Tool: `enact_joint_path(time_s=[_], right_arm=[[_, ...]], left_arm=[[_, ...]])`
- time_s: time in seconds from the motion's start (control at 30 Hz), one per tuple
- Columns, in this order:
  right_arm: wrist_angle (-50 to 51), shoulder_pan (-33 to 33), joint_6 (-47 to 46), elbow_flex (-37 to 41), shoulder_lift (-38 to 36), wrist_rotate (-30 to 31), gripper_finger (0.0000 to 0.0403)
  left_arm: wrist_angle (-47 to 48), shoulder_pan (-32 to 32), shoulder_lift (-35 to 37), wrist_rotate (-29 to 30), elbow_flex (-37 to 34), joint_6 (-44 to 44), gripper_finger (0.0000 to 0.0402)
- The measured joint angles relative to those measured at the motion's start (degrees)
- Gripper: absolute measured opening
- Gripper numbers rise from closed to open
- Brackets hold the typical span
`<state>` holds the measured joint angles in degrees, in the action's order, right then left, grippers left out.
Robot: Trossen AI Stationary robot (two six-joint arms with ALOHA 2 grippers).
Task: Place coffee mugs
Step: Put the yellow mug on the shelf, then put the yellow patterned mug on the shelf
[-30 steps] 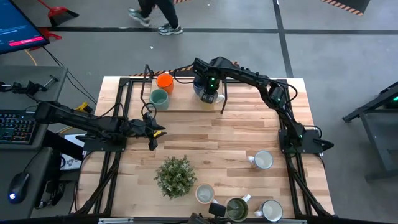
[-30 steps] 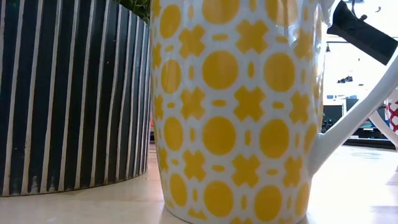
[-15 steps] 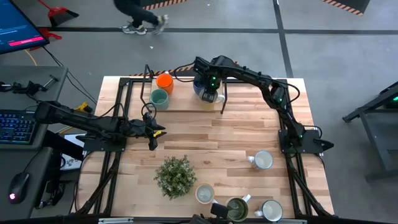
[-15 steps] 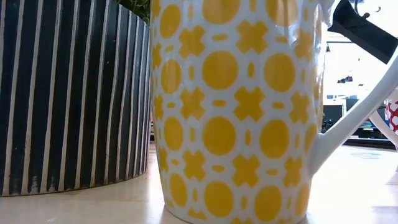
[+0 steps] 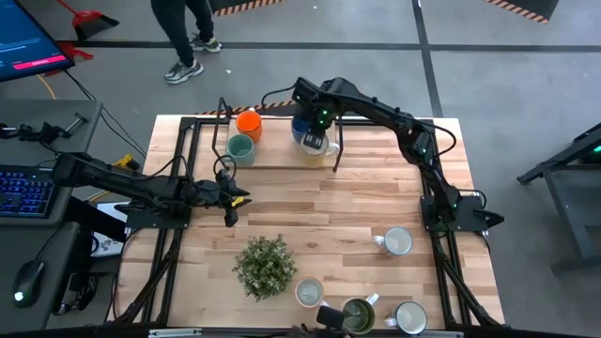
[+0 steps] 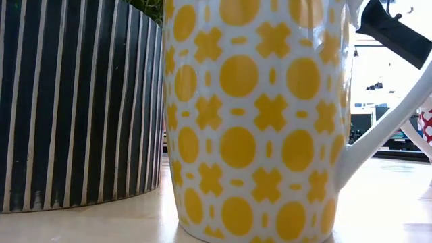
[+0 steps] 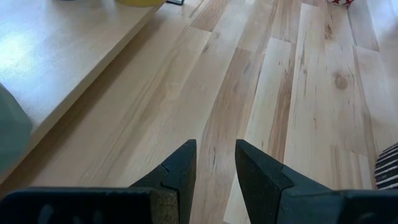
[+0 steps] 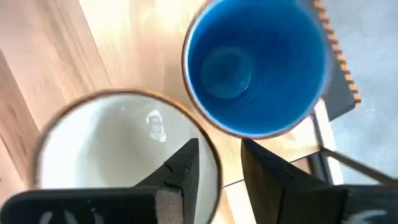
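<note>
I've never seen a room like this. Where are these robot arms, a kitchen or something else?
Probably a robot lab or workshop, not a kitchen. The wooden table stands on a grey floor with taped lines, a keyboard and monitor sit beside it, and a person walks past.

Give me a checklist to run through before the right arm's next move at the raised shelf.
1. Right gripper open, holding nothing: ok; its fingers straddle the white mug's rim.
2. White mug upright on the shelf: ok.
3. Blue mug upright beside the white one: ok; whether they touch, cannot tell.
4. Orange mug and teal mug apart from the right arm: ok.
5. Left gripper open, empty, over bare table: ok.
6. Path for lifting straight up: cannot tell.
</note>
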<state>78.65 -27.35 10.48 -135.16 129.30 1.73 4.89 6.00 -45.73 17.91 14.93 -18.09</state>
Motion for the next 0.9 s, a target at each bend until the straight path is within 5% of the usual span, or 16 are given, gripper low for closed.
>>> enact_joint_path(time_s=[0.6, 0.73, 0.9], right_arm=[[11.3, 5.8, -5.3, 2.2, -19.1, -1.3, 0.0099], [11.0, 8.7, -4.3, 8.9, -30.0, -4.1, 0.0099], [7.1, 12.1, -5.4, 28.4, -47.5, -2.9, 0.0099]], left_arm=[[0.0, 0.0, 0.0, -0.4, 0.0, 0.2, 0.0102], [-0.4, 0.0, 0.0, -0.4, 0.0, 0.2, 0.0102], [-2.2, 0.0, 0.0, -0.4, 0.0, 0.2, 0.0102]])
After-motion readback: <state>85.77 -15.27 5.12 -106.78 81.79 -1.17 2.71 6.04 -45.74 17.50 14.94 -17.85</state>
